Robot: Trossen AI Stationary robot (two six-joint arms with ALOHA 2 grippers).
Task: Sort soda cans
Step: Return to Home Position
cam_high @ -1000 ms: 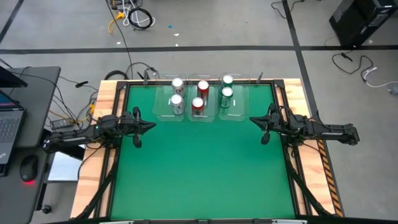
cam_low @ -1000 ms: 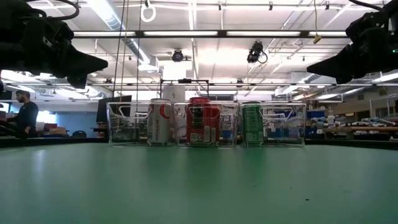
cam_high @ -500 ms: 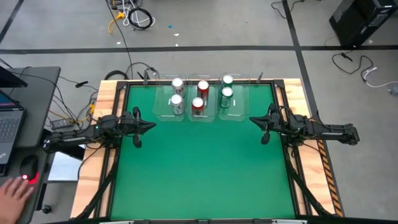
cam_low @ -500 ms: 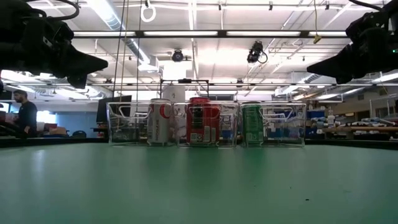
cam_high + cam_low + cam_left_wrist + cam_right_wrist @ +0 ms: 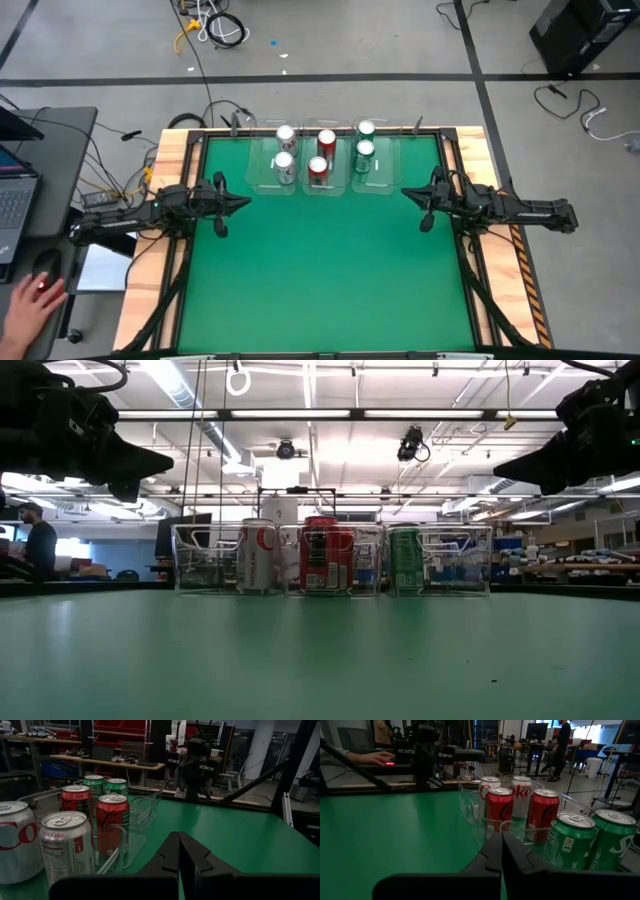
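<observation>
Only a person's hand (image 5: 33, 300) has moved, creeping higher in the lower left corner of the overhead frame; both arms stay put. At mid-frame the left gripper (image 5: 240, 203) hangs over the left edge of the green table (image 5: 320, 280) and the right gripper (image 5: 408, 193) over its right edge. Each has its fingers pressed together on nothing. Farther off, at top centre, three clear trays (image 5: 385, 172) sit side by side holding six upright, shiny-topped soda cans (image 5: 326, 140): silver-grey pair (image 5: 284, 163) left, red pair (image 5: 318, 169) middle, green pair (image 5: 364, 151) right.
</observation>
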